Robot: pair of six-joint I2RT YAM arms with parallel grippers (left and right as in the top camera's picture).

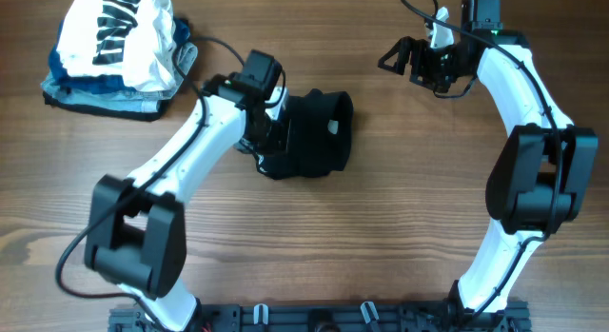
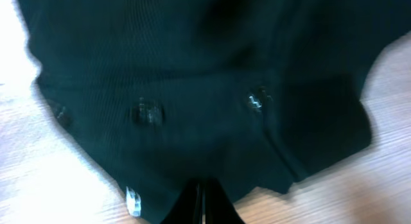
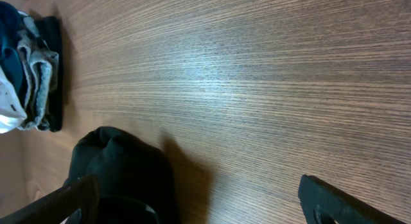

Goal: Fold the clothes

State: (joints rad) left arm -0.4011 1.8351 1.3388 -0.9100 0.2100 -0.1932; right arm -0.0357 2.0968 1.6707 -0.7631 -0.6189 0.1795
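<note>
Overhead: black T-shirt (image 1: 314, 132) lying mid-table (image 1: 409, 208) as compact bundle, mostly folded by look of it. Left gripper (image 1: 269, 142) shut and raised at shirt's left edge, probably pulling it along. Right gripper (image 1: 398, 58) hanging well apart near far edge, likely parked clear of the work. Pile of other clothes (image 1: 114, 47) sitting in far corner (not part of job).

Left wrist: blurred black fabric filling view. Fingers hard to make out against it, but shut.

Right wrist: fingers (image 3: 64, 198) standing wide apart, gripping nothing, bare wood between.
</note>
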